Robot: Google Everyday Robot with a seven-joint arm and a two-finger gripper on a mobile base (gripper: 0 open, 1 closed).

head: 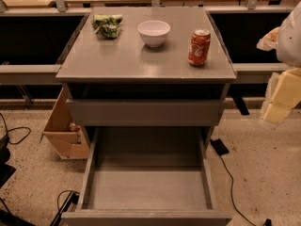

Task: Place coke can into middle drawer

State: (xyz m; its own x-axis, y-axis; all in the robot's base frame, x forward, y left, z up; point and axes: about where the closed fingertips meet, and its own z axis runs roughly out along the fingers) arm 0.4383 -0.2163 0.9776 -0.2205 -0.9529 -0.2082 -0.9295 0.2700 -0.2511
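The coke can (199,47) stands upright on the right side of the grey cabinet top (122,60), near the right edge. The middle drawer (146,189) is pulled out below, towards me, and its shallow tray holds nothing. My gripper (281,98) hangs at the far right of the view, to the right of the cabinet and higher than the can, apart from it. It holds nothing that I can see.
A white bowl (154,32) sits at the middle back of the top and a green snack bag (107,25) at the back left. A closed drawer front (143,112) is above the open tray. A cardboard box (63,126) and cables (225,173) lie on the floor.
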